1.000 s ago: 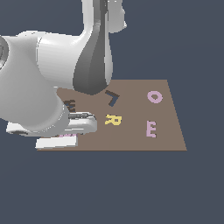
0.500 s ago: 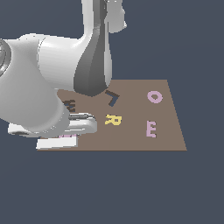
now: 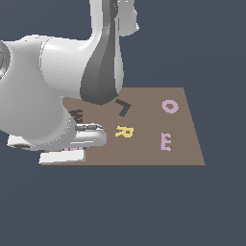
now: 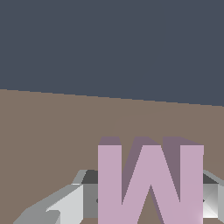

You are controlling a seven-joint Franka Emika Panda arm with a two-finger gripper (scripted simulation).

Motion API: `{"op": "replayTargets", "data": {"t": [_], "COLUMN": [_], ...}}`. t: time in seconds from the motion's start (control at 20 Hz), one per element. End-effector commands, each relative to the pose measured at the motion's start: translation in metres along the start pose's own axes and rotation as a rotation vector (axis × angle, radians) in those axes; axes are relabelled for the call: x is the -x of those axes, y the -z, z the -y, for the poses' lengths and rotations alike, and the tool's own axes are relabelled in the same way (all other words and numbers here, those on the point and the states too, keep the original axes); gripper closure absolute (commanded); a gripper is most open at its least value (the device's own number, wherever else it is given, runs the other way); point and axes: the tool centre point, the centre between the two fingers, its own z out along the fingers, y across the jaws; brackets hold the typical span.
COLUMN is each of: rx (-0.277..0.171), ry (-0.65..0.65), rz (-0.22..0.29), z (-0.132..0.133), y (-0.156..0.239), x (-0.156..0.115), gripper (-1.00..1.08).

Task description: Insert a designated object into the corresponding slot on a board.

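Note:
In the wrist view the pale pink-lilac M fills the space between my gripper's two grey fingers, which press against its two sides. The gripper is shut on it, low over the brown board. In the exterior view the gripper sits at the board's near corner on the exterior view's left, with only a sliver of the M showing under the hand. The dark zigzag slot lies just behind the gripper, partly hidden by the arm.
On the board there are a dark L-shaped recess, a yellow R, a pink O and a pink E. The bulky white arm covers the board's side on the exterior view's left.

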Motion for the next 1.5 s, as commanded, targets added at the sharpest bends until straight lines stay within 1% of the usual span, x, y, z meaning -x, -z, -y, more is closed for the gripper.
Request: {"op": "replayTargets", "data": {"t": [0.0, 0.35, 0.7, 1.05, 1.45], "rx": [0.000, 0.000, 0.000, 0.001, 0.001], "ry": [0.006, 0.076, 0.220, 0.438, 0.755], "rz": [0.000, 0.000, 0.000, 0.000, 0.000], "z": [0.000, 0.004, 0.010, 0.016, 0.019], "y": [0.000, 0.000, 0.001, 0.002, 0.003], "x": [0.000, 0.005, 0.014, 0.029, 0.053], "gripper": [1.08, 1.08, 1.08, 1.08, 1.08]}}
